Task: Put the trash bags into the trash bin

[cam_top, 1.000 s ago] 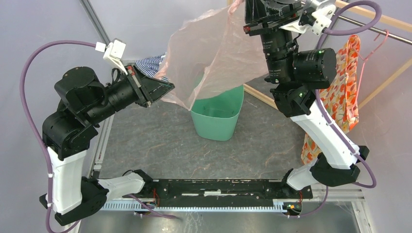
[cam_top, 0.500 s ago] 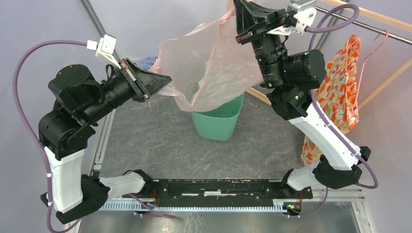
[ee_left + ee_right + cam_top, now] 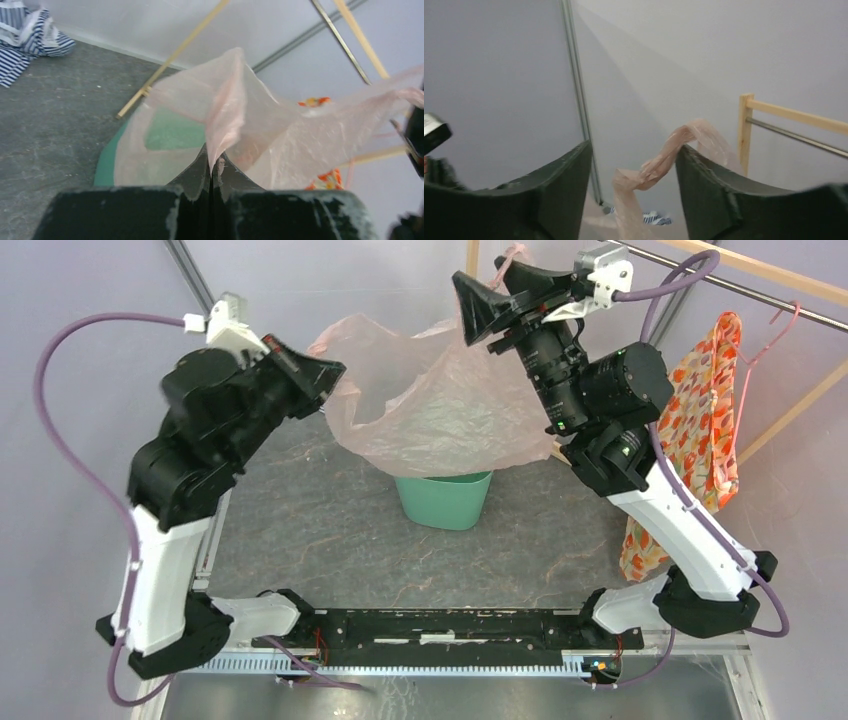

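Note:
The pale pink trash bag (image 3: pixel 440 405) hangs spread out above the mint-green trash bin (image 3: pixel 445 502) and hides the bin's mouth. My left gripper (image 3: pixel 338 368) is shut on the bag's left edge; in the left wrist view the film (image 3: pixel 280 135) rises out of the closed gripper (image 3: pixel 215 161), with the bin (image 3: pixel 106 162) below. My right gripper (image 3: pixel 480 280) stands open high above the bin. A twisted strand of the bag (image 3: pixel 664 160) lies against the inner face of its right finger (image 3: pixel 696 175) and is not pinched.
An orange floral garment (image 3: pixel 710 410) hangs from a hanger on the wooden rack (image 3: pixel 770 280) at the right. A blue-white striped cloth (image 3: pixel 20 40) lies on the dark mat (image 3: pixel 320 530) at the far left. A metal post (image 3: pixel 581 100) stands by the back wall.
My right gripper has opened and let go of the bag, which has sagged down over the bin. The right gripper moved left; the left arm swung toward the back wall.

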Robot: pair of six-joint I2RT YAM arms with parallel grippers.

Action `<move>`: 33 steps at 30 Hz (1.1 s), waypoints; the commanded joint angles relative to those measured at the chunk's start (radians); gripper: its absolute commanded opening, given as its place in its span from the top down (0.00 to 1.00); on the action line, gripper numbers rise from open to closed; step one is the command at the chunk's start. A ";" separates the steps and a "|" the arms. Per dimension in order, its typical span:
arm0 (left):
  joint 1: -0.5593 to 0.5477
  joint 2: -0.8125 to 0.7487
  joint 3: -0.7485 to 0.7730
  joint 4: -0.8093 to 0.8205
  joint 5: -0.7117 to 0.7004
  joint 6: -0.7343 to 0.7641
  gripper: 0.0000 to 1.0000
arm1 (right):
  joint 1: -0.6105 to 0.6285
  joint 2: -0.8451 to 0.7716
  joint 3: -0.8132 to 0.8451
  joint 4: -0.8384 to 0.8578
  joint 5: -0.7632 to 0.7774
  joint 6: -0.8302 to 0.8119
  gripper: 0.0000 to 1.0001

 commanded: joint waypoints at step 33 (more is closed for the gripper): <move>0.319 0.027 -0.261 0.239 0.265 0.159 0.98 | -0.270 -0.240 -0.374 -0.669 0.450 0.178 0.24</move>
